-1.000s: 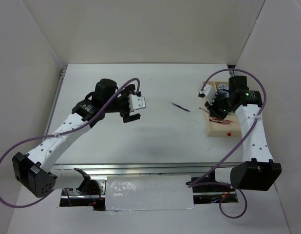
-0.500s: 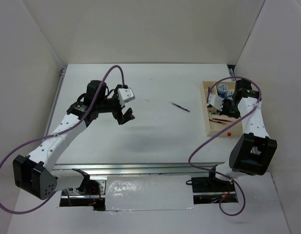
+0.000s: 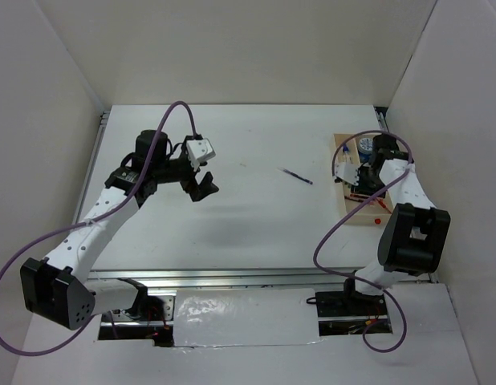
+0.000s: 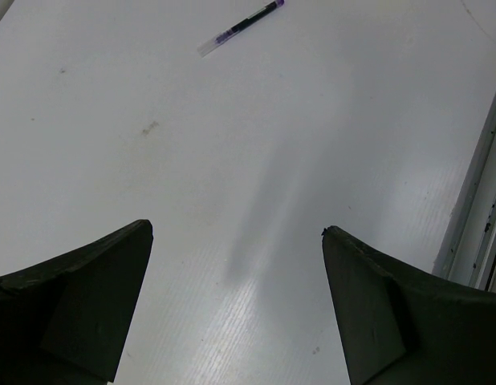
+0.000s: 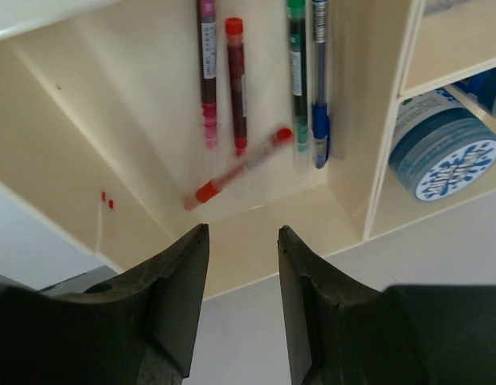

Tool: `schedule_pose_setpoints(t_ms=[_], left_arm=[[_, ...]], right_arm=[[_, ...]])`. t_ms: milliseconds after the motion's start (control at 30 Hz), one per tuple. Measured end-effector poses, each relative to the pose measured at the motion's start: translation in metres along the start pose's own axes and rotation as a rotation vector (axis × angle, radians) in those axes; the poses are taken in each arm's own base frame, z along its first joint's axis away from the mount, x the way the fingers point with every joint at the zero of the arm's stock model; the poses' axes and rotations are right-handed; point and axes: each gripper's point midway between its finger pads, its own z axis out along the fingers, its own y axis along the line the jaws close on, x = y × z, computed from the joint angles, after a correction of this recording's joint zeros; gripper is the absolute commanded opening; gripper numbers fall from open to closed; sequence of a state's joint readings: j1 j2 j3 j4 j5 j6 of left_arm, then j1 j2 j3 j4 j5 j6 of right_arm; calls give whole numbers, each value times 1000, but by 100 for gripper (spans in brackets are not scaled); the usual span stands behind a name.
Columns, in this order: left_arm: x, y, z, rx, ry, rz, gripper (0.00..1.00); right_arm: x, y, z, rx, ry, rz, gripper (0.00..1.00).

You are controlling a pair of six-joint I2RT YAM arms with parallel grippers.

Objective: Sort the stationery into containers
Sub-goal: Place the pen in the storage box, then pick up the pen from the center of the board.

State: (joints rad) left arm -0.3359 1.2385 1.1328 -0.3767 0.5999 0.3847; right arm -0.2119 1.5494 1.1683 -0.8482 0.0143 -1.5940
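My left gripper [image 3: 205,187] hangs over the left half of the white table [image 3: 256,233], at about 10 o'clock from its centre. The jaws are spread wide and hold nothing. From the left wrist camera, my two dark fingers [image 4: 79,305] sit in the bottom corners with bare table between them.

One loose pen [image 3: 298,176], dark with purple on the barrel, lies slanted on the table just past the centre, toward 3 o'clock. It is well apart from both grippers. In the left wrist view it lies at 12 o'clock, near the top edge.

At the 3 o'clock edge of the table sits the beige tray [image 3: 356,215]. My right gripper [image 3: 354,180] hovers over it, and the jaws are parted by a narrow gap with nothing between them.

The right wrist camera looks down into the tray's long compartment. Four pens lie there side by side:
- a dark red pen [image 5: 206,72]
- a red pen [image 5: 236,84]
- a green pen [image 5: 296,80]
- a blue pen [image 5: 319,80]

A fifth pen [image 5: 240,167], with red ends, lies slanted below their tips and looks blurred. I cannot tell whether it touches the others.

At 3 o'clock, beyond a divider [image 5: 384,120], a blue-and-white roll [image 5: 445,152] sits in its own compartment.
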Motion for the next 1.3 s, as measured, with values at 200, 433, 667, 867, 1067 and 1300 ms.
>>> schedule_pose_setpoints(t_ms=[200, 433, 667, 867, 1067, 1300], left_arm=[[-3, 3, -7, -20, -11, -7, 99], [-4, 17, -23, -112, -46, -126, 99], [9, 27, -16, -120, 0, -303, 99], [22, 34, -20, -136, 25, -391, 99], [27, 31, -18, -123, 24, -402, 99], [42, 25, -15, -108, 49, -426, 99]], right_arm=[[-10, -25, -21, 65, -3, 27, 41], [-122, -144, -154, 419, -349, 141, 41], [-250, -116, -94, 130, -487, 184, 42], [-262, -56, 13, -163, -325, 267, 45], [-256, -42, 35, -216, -262, 291, 45], [-255, -35, 53, -248, -238, 309, 44]])
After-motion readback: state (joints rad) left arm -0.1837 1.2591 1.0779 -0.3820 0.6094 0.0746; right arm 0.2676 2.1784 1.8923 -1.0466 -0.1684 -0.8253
